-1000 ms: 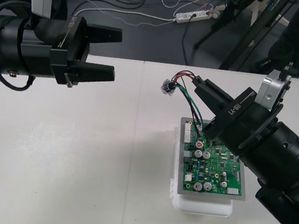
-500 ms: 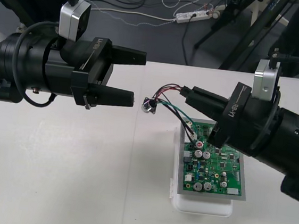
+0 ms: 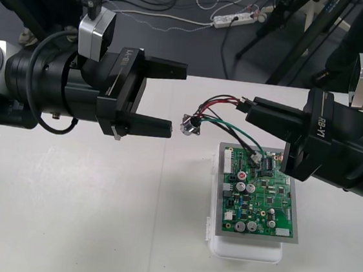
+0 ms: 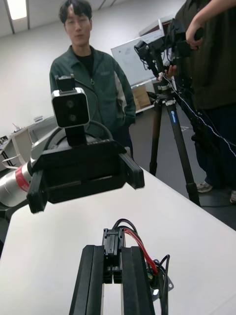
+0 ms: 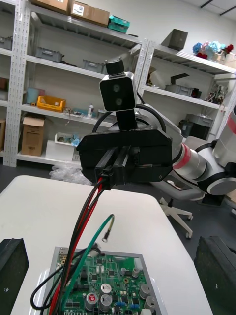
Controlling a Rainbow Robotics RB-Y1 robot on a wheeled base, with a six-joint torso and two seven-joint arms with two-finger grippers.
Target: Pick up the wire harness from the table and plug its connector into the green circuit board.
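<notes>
Holding the harness [image 3: 221, 101]: right gripper [image 3: 244, 105], its fingers pressed together on the black plug [image 4: 113, 242], just beyond the board's far edge.
Green circuit board [image 3: 263, 196]: sat on its white base [image 3: 247, 252], under the drooping wires.
Socket [image 3: 189, 124]: hung between the grippers, near the left's lower finger.
Left gripper [image 3: 172, 100]: fingers stood wide apart, facing the right.

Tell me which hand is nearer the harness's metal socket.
Left. The left hand, open, is just beside the socket; the right hand grips the plug, farther off.
</notes>
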